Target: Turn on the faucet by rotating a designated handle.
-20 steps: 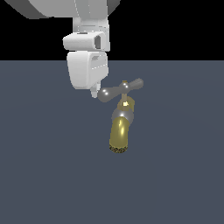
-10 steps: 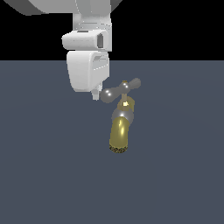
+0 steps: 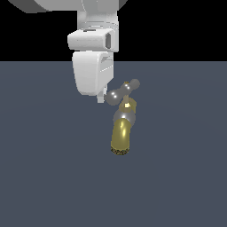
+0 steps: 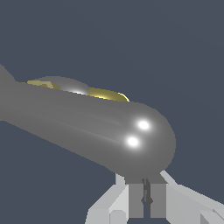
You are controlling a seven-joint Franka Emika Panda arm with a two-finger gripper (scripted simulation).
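While the white arm hangs at the exterior view's left, its tool [image 3: 101, 98] sits against the near bulb of the handle [image 3: 123, 91] (wrist view: fingers [image 4: 136, 199] pressed together, only a thin seam between them, just beside the bulb). Further right, the grey crossbar tilts upward. Below it, the faucet [image 3: 122, 131] points its gold spout down across the dark table [image 3: 48, 177].
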